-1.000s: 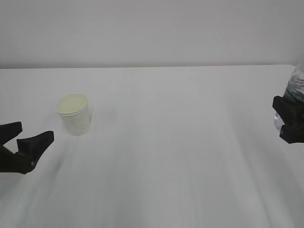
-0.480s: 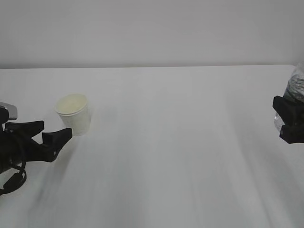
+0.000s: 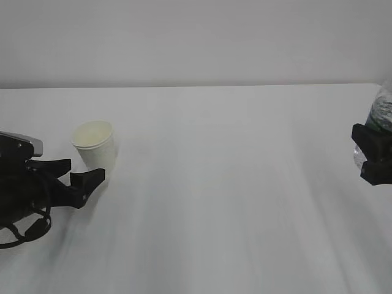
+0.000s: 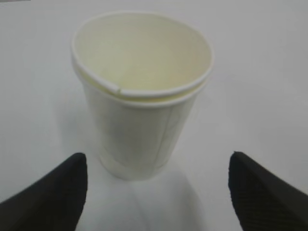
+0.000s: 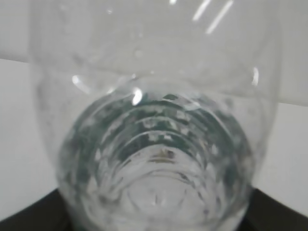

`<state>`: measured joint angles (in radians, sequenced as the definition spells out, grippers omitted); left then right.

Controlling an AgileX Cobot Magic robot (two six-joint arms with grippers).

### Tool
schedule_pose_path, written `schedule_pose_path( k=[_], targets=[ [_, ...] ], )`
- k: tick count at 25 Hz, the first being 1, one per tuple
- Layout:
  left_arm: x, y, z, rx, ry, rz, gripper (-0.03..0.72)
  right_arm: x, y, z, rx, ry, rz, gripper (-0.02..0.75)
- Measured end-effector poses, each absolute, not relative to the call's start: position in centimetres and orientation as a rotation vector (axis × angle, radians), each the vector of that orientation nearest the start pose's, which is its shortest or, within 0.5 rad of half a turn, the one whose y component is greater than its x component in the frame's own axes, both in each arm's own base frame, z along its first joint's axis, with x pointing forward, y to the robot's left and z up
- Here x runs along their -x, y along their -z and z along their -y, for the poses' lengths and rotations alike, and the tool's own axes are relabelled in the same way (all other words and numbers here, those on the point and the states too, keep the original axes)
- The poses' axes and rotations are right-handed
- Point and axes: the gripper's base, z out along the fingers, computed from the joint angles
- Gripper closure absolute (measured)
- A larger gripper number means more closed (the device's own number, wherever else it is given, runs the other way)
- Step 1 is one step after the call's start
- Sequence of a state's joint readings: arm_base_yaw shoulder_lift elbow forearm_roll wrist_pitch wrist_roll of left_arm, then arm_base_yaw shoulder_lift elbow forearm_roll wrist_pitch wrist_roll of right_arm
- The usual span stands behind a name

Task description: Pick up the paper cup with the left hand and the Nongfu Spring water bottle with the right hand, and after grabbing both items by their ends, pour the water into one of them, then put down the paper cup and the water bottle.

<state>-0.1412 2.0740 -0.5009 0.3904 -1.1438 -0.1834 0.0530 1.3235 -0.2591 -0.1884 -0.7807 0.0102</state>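
The setting is probably a robotics test bench or laboratory: a plain white table [image 3: 233,184] stands against a bare pale wall [image 3: 196,37], without furnishings or decoration, and black robot arm hardware enters from both side edges of the exterior view.

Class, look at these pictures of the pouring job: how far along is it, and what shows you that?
Done: the right gripper already grips the water bottle at the table's right edge. In hand: the left gripper stands open at the upright paper cup, its fingers either side of the base, not yet touching. Left: grasping the cup, pouring, setting both down.
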Motion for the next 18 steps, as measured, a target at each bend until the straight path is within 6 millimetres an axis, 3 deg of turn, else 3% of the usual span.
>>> schedule_pose_path(
  k=[18],
  targets=[
    [-32.9,-5.7,8.0,-0.373,0.446,-1.847,0.007,-21.5,-19.5,-2.2,0.268,-0.03,-1.728,0.316]
  ],
)
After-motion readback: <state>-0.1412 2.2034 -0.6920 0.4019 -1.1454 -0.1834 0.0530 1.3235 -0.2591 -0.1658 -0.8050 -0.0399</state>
